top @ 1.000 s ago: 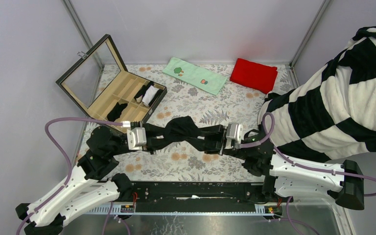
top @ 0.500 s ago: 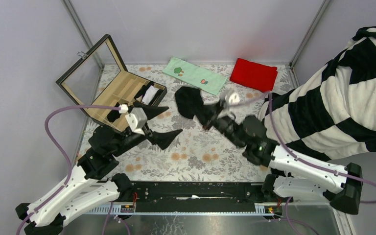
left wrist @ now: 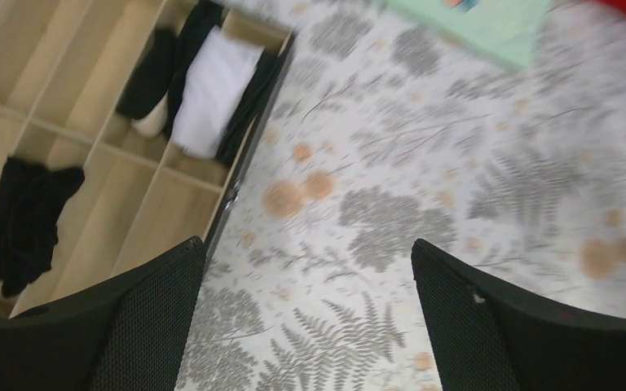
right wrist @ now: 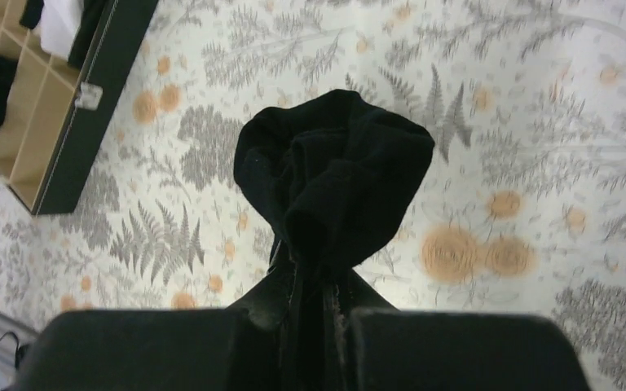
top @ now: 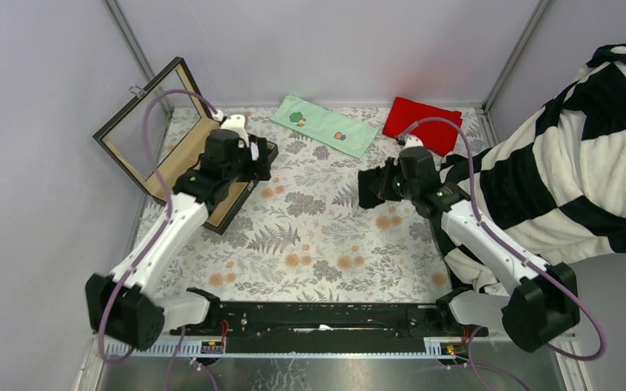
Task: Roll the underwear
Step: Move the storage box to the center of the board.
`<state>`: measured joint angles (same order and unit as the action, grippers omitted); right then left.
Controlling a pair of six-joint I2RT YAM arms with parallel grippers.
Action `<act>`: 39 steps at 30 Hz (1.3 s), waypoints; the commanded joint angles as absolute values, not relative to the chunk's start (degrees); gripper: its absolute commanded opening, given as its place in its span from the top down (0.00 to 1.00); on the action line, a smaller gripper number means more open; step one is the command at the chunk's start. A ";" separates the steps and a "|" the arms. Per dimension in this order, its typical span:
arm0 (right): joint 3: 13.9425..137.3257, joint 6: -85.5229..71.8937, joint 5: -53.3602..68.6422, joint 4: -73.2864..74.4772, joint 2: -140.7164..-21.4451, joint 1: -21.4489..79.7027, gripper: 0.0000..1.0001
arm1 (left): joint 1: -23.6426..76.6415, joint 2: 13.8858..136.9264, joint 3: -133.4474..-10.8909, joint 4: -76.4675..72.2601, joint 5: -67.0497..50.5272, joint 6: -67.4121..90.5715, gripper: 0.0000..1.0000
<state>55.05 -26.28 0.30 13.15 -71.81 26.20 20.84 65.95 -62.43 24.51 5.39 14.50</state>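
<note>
A piece of black underwear (right wrist: 334,179) hangs bunched from my right gripper (right wrist: 318,301), which is shut on it above the floral tablecloth. In the top view the underwear (top: 368,189) sits just left of the right gripper (top: 387,183), right of centre. My left gripper (left wrist: 310,318) is open with nothing between its fingers, over the cloth beside the wooden box's right edge. From above, the left gripper (top: 253,159) is over the box's right edge. More black garments (left wrist: 16,228) lie in the box's compartments.
The open wooden box (top: 200,163) with its raised lid (top: 143,122) stands at the back left and holds a white garment (left wrist: 212,90). A green towel (top: 326,126) and a red cloth (top: 422,124) lie at the back. A black-and-white striped blanket (top: 554,179) fills the right side.
Both grippers held the underwear stretched between them at mid-table. The left gripper let go, opened and swung back to the box. The right gripper carried the underwear back and to the right.
</note>
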 commanded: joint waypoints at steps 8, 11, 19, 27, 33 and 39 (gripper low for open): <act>48.87 -30.93 12.77 18.78 -53.97 26.28 1.00 | 12.27 89.55 -64.05 30.90 9.01 8.50 0.01; 48.80 -30.61 14.66 20.00 -50.66 26.30 1.00 | 11.60 94.09 -64.40 31.10 13.28 7.83 0.01; 49.38 -26.20 15.61 23.99 -47.48 26.37 1.00 | 10.90 98.65 -62.86 30.62 0.78 12.21 0.01; 45.65 -28.53 14.85 23.43 -43.71 26.32 1.00 | 19.47 96.12 -58.34 26.18 -10.25 19.55 0.01; 44.19 -31.12 11.98 25.27 -41.94 26.25 1.00 | 29.71 102.93 -66.77 19.06 -15.40 27.62 0.01; 43.06 -34.04 7.61 28.39 -42.11 26.30 1.00 | 31.52 106.07 -78.17 19.38 -17.03 31.38 0.01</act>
